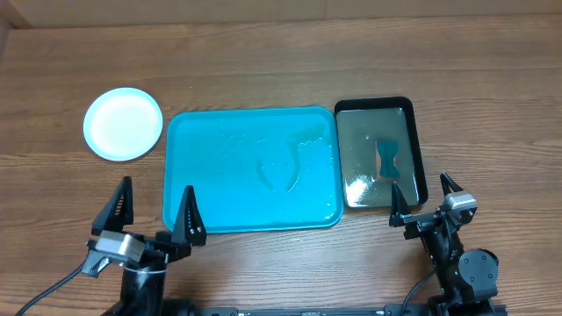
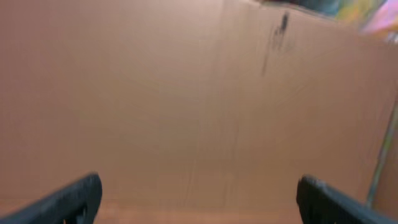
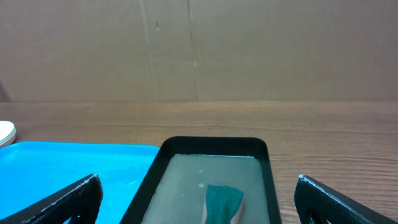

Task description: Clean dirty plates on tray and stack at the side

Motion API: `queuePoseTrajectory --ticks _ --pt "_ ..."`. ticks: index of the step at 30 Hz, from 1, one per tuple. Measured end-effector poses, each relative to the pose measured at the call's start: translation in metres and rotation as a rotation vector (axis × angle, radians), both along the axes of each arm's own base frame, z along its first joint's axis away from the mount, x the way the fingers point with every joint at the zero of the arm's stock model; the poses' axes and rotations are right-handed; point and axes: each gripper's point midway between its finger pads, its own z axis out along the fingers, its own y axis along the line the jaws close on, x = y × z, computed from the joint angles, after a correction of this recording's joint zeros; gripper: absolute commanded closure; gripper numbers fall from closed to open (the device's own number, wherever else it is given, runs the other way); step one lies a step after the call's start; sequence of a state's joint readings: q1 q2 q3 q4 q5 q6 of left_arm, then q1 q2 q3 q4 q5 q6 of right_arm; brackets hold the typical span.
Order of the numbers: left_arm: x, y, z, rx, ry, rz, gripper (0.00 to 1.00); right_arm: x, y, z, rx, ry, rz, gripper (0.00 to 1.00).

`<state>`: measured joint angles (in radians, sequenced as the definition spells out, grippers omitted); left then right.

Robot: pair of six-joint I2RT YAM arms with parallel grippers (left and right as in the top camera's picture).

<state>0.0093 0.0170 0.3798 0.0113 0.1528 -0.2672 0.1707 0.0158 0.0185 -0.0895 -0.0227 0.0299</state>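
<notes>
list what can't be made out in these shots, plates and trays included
plates, overhead: seen straight down, so how many are stacked, and any smears under the top one, are hidden.
plates, right wrist: only a sliver, cut off by the left edge.
teal piece in the black tray: right wrist's bottom edge cuts its near end; what it is remains unclear.
left wrist: blurred, a brown wall with something colourful past its top right edge; no table shown.

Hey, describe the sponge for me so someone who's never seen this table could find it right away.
Find the big turquoise tray at the centre; just to its right sits a smaller black tray holding water. The sponge lies in that water: a dark teal piece pinched at the waist, the only object in that tray.
</notes>
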Motion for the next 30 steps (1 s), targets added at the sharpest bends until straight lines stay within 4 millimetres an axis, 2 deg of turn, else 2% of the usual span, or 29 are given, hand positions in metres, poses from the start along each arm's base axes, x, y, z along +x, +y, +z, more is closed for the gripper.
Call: queuePoseTrajectory --ticks 9,18,21,27,30 --pt "0.014 0.002 -0.022 -0.026 -0.081 -0.002 0.00 0.000 0.000 0.000 0.000 0.000 0.000 0.00" --pt "0.035 0.014 -0.070 -0.127 0.010 0.036 0.00 0.000 0.000 0.000 0.000 0.000 0.000 0.00" --pt "0.042 0.015 -0.090 -0.134 0.058 0.040 0.00 0.000 0.000 0.000 0.000 0.000 0.000 0.00" --pt "0.054 0.015 -0.143 -0.114 0.258 0.061 0.00 0.000 0.000 0.000 0.000 0.000 0.000 0.00" --pt "0.056 0.014 -0.177 -0.050 0.388 0.075 0.00 0.000 0.000 0.000 0.000 0.000 0.000 0.00"
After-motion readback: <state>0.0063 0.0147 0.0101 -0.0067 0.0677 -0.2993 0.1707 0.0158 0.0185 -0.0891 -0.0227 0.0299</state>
